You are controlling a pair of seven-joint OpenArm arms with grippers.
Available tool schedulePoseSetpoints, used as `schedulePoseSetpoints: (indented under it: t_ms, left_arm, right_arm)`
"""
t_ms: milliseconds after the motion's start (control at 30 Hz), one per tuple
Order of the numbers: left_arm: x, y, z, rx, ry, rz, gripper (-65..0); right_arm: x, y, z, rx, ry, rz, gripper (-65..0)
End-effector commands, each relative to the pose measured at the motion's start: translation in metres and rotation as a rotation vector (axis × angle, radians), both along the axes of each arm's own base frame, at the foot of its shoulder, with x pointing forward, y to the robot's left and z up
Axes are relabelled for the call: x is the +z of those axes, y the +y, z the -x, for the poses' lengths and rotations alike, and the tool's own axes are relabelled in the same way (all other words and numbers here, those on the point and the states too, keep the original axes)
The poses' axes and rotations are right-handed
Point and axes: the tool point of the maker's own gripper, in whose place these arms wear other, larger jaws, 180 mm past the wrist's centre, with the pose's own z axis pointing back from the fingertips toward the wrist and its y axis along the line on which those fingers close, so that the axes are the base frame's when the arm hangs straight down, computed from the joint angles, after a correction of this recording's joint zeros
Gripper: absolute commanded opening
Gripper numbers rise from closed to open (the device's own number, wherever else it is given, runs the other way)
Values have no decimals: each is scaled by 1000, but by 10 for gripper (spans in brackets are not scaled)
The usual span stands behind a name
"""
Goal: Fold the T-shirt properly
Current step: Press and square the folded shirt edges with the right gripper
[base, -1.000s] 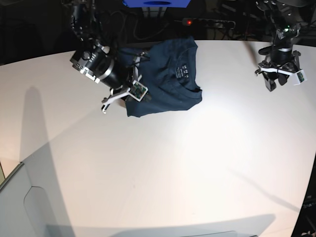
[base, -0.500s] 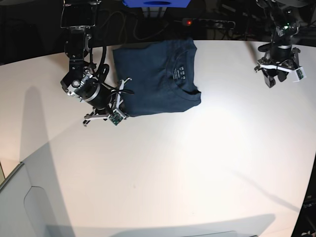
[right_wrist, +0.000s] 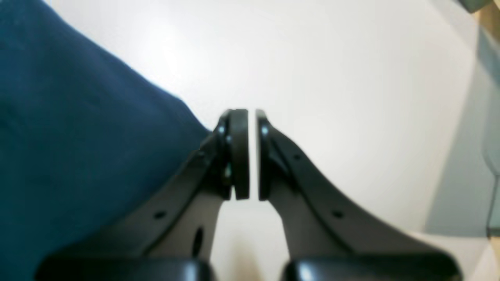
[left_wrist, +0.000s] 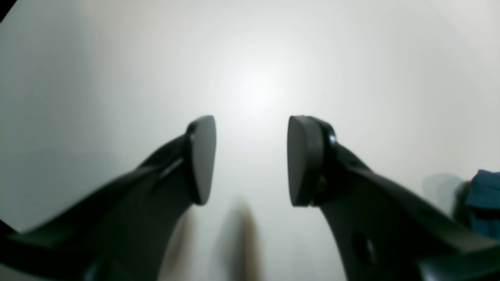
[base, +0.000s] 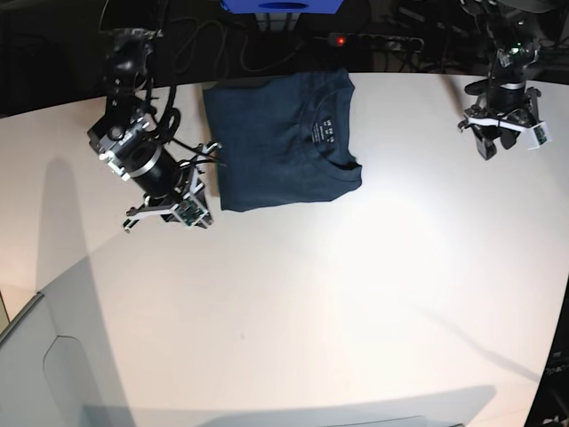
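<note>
Now the T-shirt (base: 280, 138) lies folded into a flat navy rectangle near the far edge of the white table (base: 356, 294), collar and white inner label facing up; small creases may be hidden at this distance. Just beside its corner, the right gripper (right_wrist: 252, 154) is clenched on nothing. Well apart, the left gripper (left_wrist: 252, 160) hangs spread and empty.
</note>
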Motion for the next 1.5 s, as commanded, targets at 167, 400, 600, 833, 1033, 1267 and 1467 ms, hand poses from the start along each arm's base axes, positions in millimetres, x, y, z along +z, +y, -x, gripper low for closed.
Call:
schedulePoseSetpoints:
  t_ms: [167, 400, 600, 833, 1033, 1267, 1467]
  left_arm:
    - [12, 2, -5, -6, -39, -21, -364]
    - [11, 3, -3, -4, -34, -22, -364]
    - [11, 4, -3, -3, -34, -22, -364]
    - [12, 2, -5, -8, -39, -20, -364]
    - [12, 2, -6, -8, -41, -20, -364]
    - [12, 2, -5, -6, -39, -21, -364]
    - [12, 3, -5, -5, -40, -21, -364]
  right_arm:
    - [6, 64, 16, 164, -4, -87, -648]
    - [-43, 60, 10, 153, 132, -89, -648]
    - [-57, 33, -2, 74, 164, -87, -648]
    - [-70, 15, -7, 13, 191, -112, -648]
    - [-73, 10, -6, 15, 188, -117, -648]
    - [-84, 2, -12, 10, 217, -105, -648]
    - [-75, -6, -16, 0, 186, -91, -648]
